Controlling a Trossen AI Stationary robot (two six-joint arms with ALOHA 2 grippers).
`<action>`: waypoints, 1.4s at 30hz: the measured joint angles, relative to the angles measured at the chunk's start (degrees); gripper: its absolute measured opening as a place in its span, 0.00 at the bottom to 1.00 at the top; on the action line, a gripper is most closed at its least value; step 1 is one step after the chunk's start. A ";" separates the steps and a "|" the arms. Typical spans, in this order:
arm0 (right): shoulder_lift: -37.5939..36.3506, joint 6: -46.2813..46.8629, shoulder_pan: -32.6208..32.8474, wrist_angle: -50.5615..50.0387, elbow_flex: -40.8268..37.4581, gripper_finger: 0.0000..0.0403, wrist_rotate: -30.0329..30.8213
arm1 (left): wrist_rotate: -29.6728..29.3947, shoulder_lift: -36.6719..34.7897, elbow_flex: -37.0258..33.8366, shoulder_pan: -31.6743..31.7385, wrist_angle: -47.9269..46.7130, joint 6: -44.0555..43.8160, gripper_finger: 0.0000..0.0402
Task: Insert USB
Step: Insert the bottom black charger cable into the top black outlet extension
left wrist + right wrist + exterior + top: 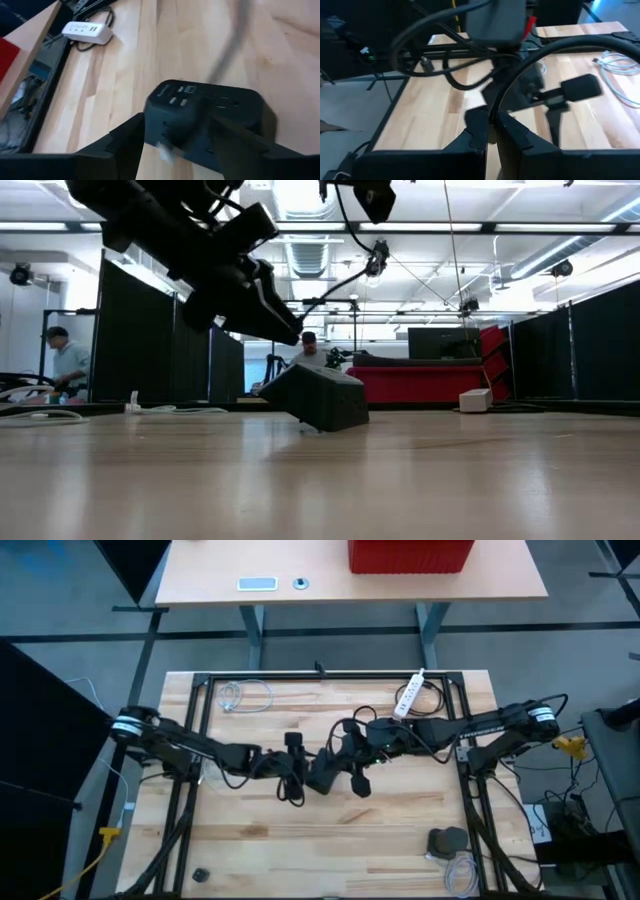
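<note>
Arms: two dark arms reach in from the two sides and meet near the middle of the wooden table [400,830].
Left gripper [175,145]: its two fingers are spread wide, one on each side of the black charger block [200,112]. They sit just beside the block's sides; a firm squeeze cannot be told.
Right gripper [491,131]: its two fingers are pressed together on a black cable [530,65] that loops up and away from them.
Black charger block: one. It sits near the middle of the table, and in the low view it is tipped up on one edge. Small slots show on its face.
USB plug: the plug end itself cannot be made out.
White power strips: one [408,693], lying near the far edge of the table.
White cable coils: two, one [232,695] at the far left part and one [461,870] at the near right corner.
Gray thing: one [447,839], just beside the near right coil.
Small dark round thing: one [200,874], near the near left corner.
Edges: a black frame [330,675] runs along the far edge and down both sides.
Open room: the near half of the table is mostly bare wood.
People: two people stand far off in the room behind.
</note>
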 joint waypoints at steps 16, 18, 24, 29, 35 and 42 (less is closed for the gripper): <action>-0.33 -0.74 0.85 -0.08 0.01 0.02 0.11 | -1.26 -0.55 0.93 -0.47 -4.40 -4.64 0.05; -0.33 -1.12 0.85 -0.10 0.24 0.02 0.67 | -0.80 -0.55 0.93 -0.60 -4.37 -6.24 0.05; -0.36 -2.32 0.67 -5.82 1.09 0.02 6.40 | 10.97 -1.03 -0.76 -1.51 4.30 -12.00 0.05; -0.37 -3.22 0.54 -12.83 1.98 0.06 11.21 | 19.43 -1.56 -4.13 -1.99 14.66 -17.79 0.05; -0.37 -3.45 0.43 -18.12 3.79 0.27 16.20 | 20.22 -1.78 -10.87 -1.34 32.75 -30.11 0.05; -0.37 -2.21 0.65 -16.00 5.81 0.45 15.89 | 18.33 -1.80 -13.80 -1.09 42.39 -40.41 0.05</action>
